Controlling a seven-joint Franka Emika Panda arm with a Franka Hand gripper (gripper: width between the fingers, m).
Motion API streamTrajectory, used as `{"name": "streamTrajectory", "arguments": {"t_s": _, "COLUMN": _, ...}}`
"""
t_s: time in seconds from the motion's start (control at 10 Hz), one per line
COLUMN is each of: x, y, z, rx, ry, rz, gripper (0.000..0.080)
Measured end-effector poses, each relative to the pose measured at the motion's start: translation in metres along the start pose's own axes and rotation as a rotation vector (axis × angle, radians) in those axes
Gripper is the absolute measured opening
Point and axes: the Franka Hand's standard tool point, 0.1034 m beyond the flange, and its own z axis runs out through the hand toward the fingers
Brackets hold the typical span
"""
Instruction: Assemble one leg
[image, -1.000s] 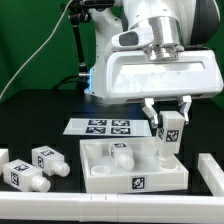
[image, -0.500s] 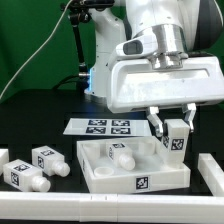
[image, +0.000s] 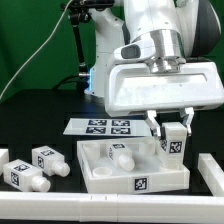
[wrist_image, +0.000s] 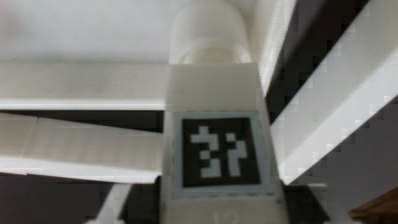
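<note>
My gripper is shut on a leg, a small white block with a black-and-white tag, and holds it upright over the near right corner of the white square tray. In the wrist view the leg fills the middle, tag facing the camera, its round peg end pointing away toward the tray's white rim. Dark fingers flank it on both sides. Another leg lies inside the tray. Two more legs lie at the exterior view's left.
The marker board lies on the black table behind the tray. A long white bar runs along the front edge. Another white piece stands at the exterior view's right.
The gripper has lowered the leg slightly toward the tray's near right corner. The tray has turned slightly; the two legs at the left have not moved.
</note>
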Motion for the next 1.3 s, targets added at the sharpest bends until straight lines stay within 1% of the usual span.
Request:
{"name": "streamTrajectory", "arguments": {"t_s": 0.1, "x": -0.001, "y": 0.000, "z": 0.000, "rx": 0.001, "ry": -0.002, "rz": 0.000, "gripper": 0.0381}}
{"name": "streamTrajectory", "arguments": {"t_s": 0.2, "x": -0.001, "y": 0.000, "z": 0.000, "rx": 0.001, "ry": -0.002, "rz": 0.000, "gripper": 0.0517}}
{"name": "streamTrajectory", "arguments": {"t_s": 0.3, "x": 0.002, "y": 0.000, "z": -0.002, "rx": 0.002, "ry": -0.005, "rz": -0.001, "gripper": 0.0622}}
{"name": "streamTrajectory", "arguments": {"t_s": 0.4, "x": 0.013, "y": 0.001, "z": -0.013, "rx": -0.003, "ry": 0.005, "rz": -0.011, "gripper": 0.0622}}
{"name": "streamTrajectory", "arguments": {"t_s": 0.5, "x": 0.023, "y": 0.001, "z": -0.024, "rx": -0.008, "ry": 0.014, "rz": -0.018, "gripper": 0.0644}}
{"name": "streamTrajectory", "arguments": {"t_s": 0.6, "x": 0.031, "y": 0.002, "z": -0.033, "rx": -0.006, "ry": 0.012, "rz": -0.024, "gripper": 0.0648}}
{"name": "streamTrajectory", "arguments": {"t_s": 0.7, "x": 0.028, "y": 0.000, "z": -0.031, "rx": 0.002, "ry": -0.003, "rz": -0.024, "gripper": 0.0648}}
{"name": "streamTrajectory", "arguments": {"t_s": 0.8, "x": 0.028, "y": 0.000, "z": -0.030, "rx": 0.002, "ry": -0.004, "rz": -0.023, "gripper": 0.0649}}
{"name": "streamTrajectory", "arguments": {"t_s": 0.9, "x": 0.027, "y": -0.003, "z": -0.030, "rx": 0.014, "ry": -0.027, "rz": -0.023, "gripper": 0.0649}}
{"name": "streamTrajectory", "arguments": {"t_s": 1.0, "x": 0.025, "y": -0.010, "z": -0.030, "rx": 0.046, "ry": -0.089, "rz": -0.016, "gripper": 0.0649}}
{"name": "streamTrajectory", "arguments": {"t_s": 1.1, "x": 0.025, "y": -0.017, "z": -0.031, "rx": 0.084, "ry": -0.177, "rz": 0.003, "gripper": 0.0649}}
{"name": "streamTrajectory", "arguments": {"t_s": 1.2, "x": 0.029, "y": -0.014, "z": -0.034, "rx": 0.097, "ry": -0.254, "rz": 0.037, "gripper": 0.0649}}
{"name": "streamTrajectory", "arguments": {"t_s": 1.3, "x": 0.033, "y": -0.008, "z": -0.039, "rx": 0.082, "ry": -0.322, "rz": 0.106, "gripper": 0.0649}}
